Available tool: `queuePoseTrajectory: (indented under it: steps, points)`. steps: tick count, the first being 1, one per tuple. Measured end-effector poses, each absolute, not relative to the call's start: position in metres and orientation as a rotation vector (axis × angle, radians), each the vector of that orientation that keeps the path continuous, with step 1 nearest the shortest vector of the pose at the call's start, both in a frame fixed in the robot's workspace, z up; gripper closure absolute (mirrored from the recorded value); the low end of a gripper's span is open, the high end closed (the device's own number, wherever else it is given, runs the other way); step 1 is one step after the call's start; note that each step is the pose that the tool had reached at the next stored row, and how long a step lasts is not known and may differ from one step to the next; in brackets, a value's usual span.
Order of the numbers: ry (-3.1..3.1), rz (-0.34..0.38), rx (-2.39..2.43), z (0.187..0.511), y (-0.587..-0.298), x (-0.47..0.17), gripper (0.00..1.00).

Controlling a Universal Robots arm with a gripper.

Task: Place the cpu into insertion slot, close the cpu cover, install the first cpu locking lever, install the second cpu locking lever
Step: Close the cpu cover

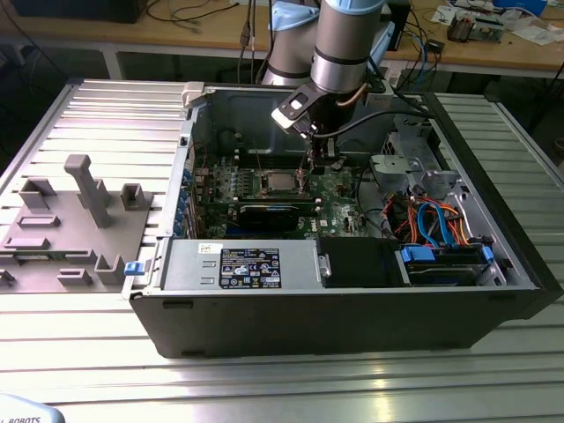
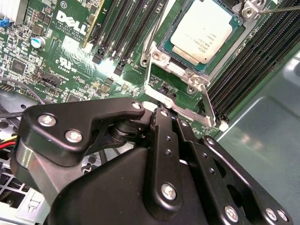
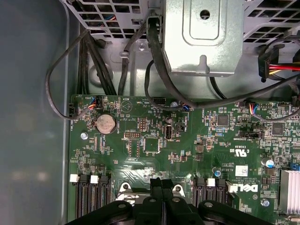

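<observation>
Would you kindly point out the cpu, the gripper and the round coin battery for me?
cpu (image 2: 201,35): second wrist view, middle of its silver metal top.
gripper (image 3: 161,182): first wrist view, midway between its fingertips.
coin battery (image 3: 105,124): first wrist view, centre of its round face.

An open black computer case (image 1: 352,322) is laid on the ribbed aluminium table (image 1: 291,388); a grey moulded fixture (image 1: 53,256) is set at the exterior view's left.
</observation>
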State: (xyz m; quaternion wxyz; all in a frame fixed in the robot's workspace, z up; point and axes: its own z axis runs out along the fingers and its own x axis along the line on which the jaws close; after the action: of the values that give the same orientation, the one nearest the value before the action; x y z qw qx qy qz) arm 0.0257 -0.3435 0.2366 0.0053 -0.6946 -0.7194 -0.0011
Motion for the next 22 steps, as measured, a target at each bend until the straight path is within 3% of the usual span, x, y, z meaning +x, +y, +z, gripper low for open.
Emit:
queuePoseTrajectory:
  steps: [22]
  points:
    - [-2.252,-0.003,-2.175,0.2360,-0.3435,0.0206,0.89]
